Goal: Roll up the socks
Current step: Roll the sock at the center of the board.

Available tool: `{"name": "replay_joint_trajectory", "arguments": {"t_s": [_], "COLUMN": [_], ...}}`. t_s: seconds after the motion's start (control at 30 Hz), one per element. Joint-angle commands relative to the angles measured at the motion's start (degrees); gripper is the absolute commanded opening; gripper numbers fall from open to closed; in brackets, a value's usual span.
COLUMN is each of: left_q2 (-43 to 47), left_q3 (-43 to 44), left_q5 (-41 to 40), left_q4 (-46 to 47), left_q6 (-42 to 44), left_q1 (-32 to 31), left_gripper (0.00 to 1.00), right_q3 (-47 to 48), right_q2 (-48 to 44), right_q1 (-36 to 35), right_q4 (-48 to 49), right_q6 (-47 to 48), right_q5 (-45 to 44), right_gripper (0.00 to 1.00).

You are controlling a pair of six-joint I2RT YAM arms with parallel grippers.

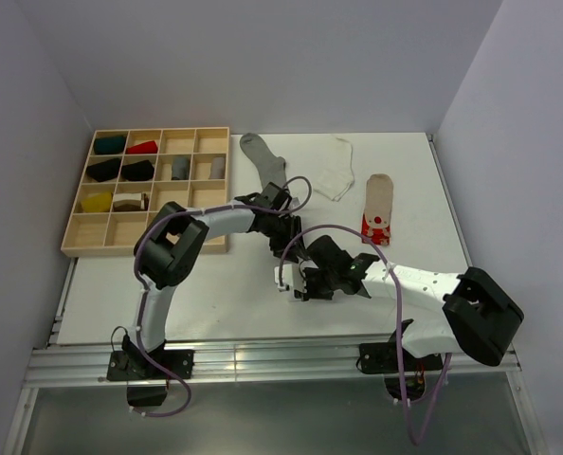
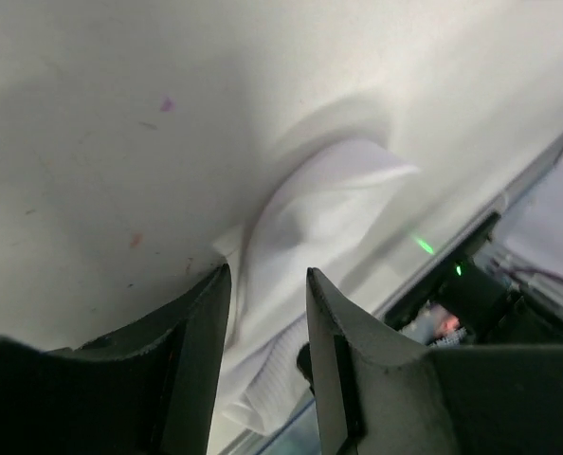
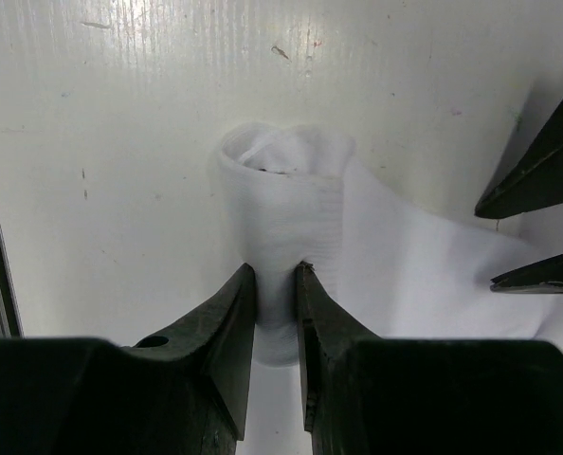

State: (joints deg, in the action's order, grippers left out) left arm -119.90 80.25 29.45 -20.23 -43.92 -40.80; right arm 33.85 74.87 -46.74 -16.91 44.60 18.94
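White sock (image 3: 291, 218), part-rolled, lying on the desk (image 1: 168, 303) near its front edge, between the two claws; entry runs from largest item down. Desk: white, carries everything listed. Wooden tray (image 1: 158, 130): far left of desk, several compartments holding bundled socks (image 1: 111, 169) in dark, red, grey and yellow, so judged the place for finished rolls. Loose socks, far side of desk, well apart from the work: grey sock (image 1: 263, 159), short white sock (image 1: 336, 175), beige sock (image 1: 377, 201) with its red-and-white end toward the arms; all flat, judged unrolled and waiting. Right claw (image 3: 277, 275): narrow, pinched on the rolled end of the sock in work, judged to keep the roll from springing loose. Left claw (image 2: 267, 284): fingers apart, holding nothing, poised over the flat tail, judged ready to take a fresh hold. Views: the top camera alone shows tray and waiting socks, yet the arms cover nearly all of the sock in work; the right wrist camera alone shows the roll's open curled end, with the left claw's tips at its right edge; the left wrist camera alone shows the creased unrolled tail and the desk's edge beyond it
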Motion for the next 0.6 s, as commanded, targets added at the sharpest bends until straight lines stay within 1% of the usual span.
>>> {"name": "replay_joint_trajectory", "arguments": {"t_s": [0.0,0.23,0.33,0.43,0.47,0.53,0.57], "left_q2": [-3.06,-5.96,-6.75,-7.1,-7.19,-7.11,-7.02], "left_q3": [2.63,4.74,4.92,4.92,4.74,4.04,3.6], "left_q5": [-0.28,1.57,2.8,2.98,3.07,3.59,3.51], "left_q4": [-4.82,-7.37,-7.02,-6.41,-6.14,-5.18,-4.13], "left_q6": [6.12,11.58,11.93,11.23,10.53,9.82,8.78], "left_q1": [0.02,0.1,0.1,0.02,0.1,0.19,0.28], "left_gripper": [0.45,0.44,0.39,0.28,0.2,0.12,0.05], "right_q3": [-1.94,-1.41,-1.24,-0.98,-0.97,-0.97,-0.97], "right_q2": [3.09,3.79,4.05,4.32,4.32,4.23,4.23], "right_q1": [-0.37,-0.37,-0.37,-0.28,-0.37,-0.28,-0.28], "right_q4": [-4.27,-4.63,-4.8,-4.98,-4.89,-4.8,-4.8], "right_q6": [0.14,0.14,0.14,0.14,0.05,0.05,-0.04], "right_q5": [-2.15,-1.89,-1.98,-1.98,-1.98,-1.98,-1.8], "right_gripper": [0.14,0.15,0.15,0.14,0.14,0.14,0.14]}}
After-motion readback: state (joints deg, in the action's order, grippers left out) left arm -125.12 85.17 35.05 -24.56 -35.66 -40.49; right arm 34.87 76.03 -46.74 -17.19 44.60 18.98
